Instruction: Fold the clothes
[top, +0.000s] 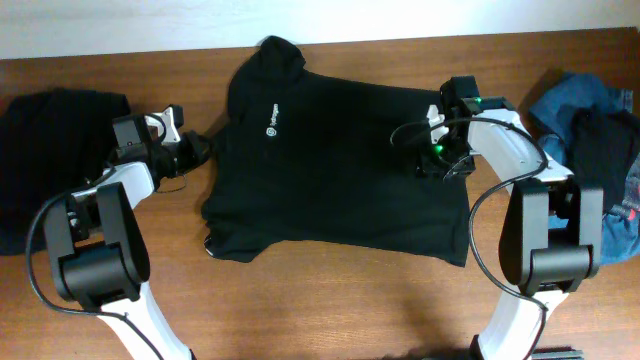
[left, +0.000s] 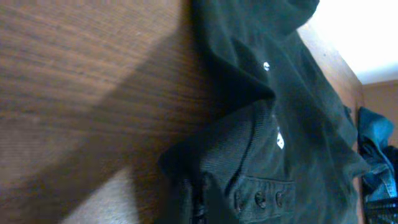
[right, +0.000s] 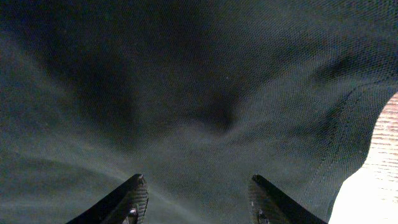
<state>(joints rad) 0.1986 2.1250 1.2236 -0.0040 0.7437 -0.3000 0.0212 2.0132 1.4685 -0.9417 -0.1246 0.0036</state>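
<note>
Now, at the far left lies one heap of black cloth (top: 50, 130). Next to it, the left gripper (top: 192, 150) is nearly shut just beside the sleeve edge of the one black T-shirt (top: 330, 170), which lies spread flat in the middle of the table (top: 330, 300). The shirt looks light, soft and limp, so hems and sleeve ends seem the best holds. The right gripper (top: 432, 150) stands over the shirt's other side with jaws apart, holding nothing. Far right, one blue denim piece (top: 575, 100) lies under one dark garment (top: 605, 135).
</note>
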